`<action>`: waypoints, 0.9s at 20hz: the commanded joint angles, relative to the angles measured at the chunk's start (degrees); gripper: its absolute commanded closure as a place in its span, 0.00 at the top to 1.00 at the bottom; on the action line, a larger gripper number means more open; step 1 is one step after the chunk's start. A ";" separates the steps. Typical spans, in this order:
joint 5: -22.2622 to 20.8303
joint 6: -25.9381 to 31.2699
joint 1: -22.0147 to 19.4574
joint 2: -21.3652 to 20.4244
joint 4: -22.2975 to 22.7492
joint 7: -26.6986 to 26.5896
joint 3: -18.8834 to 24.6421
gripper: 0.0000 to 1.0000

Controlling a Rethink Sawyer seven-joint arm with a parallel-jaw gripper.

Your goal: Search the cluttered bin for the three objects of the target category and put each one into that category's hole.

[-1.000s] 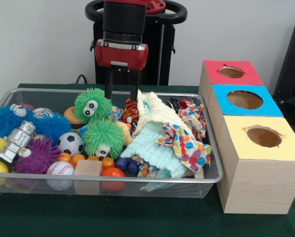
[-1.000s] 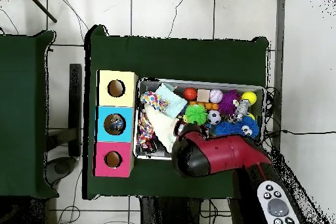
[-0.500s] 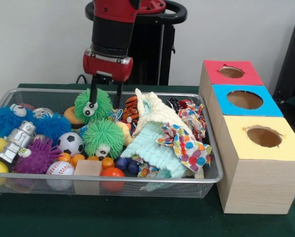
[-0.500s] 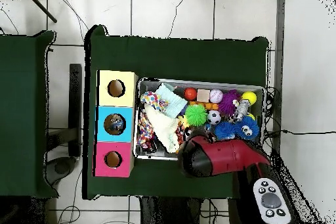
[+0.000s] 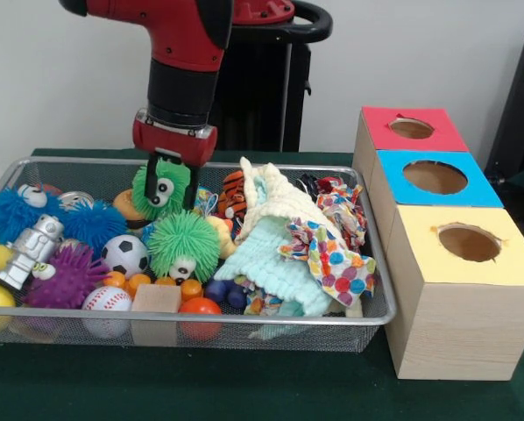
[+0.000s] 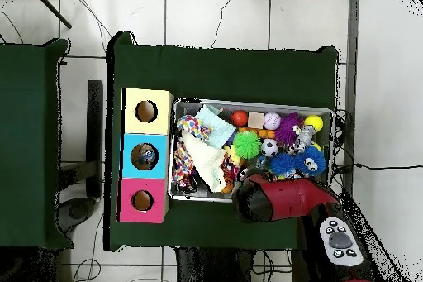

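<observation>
- Your tool [image 5: 169,188] is low in the wire bin [image 5: 244,319], a little left of its middle, and its two fingers stand apart, one on each side of the upper green fuzzy ball [image 5: 163,187] with the big eyes
- The fingers are beside this ball, but you cannot tell from the front view if they already press it
- A second green fuzzy ball [image 5: 184,244] lies just in front of the first one, nearer to the middle of the bin
- At the left side of the bin you see a blue fuzzy ball [image 5: 15,212], a silver toy robot [image 5: 31,249], a purple spiky ball [image 5: 65,274], a soccer ball [image 5: 124,254] and a baseball [image 5: 107,301]
- A wooden block [image 5: 156,299] and an orange ball [image 5: 200,308] lie against the near wall of the bin
- The right half of the bin is filled with cloths: a mint green cloth [image 5: 275,263], a cream one above it and a cloth with coloured dots [image 5: 332,259]
- A striped tiger toy [image 5: 233,195] shows between the tool and the cloths
- Three boxes stand in a row just beside the bin on the green tabletop [image 5: 244,386]: the red box [image 5: 411,130], the blue box [image 5: 435,178] and the yellow box [image 5: 469,244], each with a round hole on top
- In the overhead view the red arm [image 6: 285,199] covers the tool and the edge of the bin on its side
</observation>
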 commanded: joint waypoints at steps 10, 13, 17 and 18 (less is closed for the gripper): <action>-5.24 -0.59 -11.01 4.40 -4.30 -9.14 14.76 1.00; -6.27 -0.62 -11.01 4.93 -5.08 -8.27 15.17 1.00; -8.73 -0.76 -11.84 5.97 -6.06 -9.26 17.22 1.00; -9.05 -0.53 -12.19 6.03 -5.88 -9.53 17.87 1.00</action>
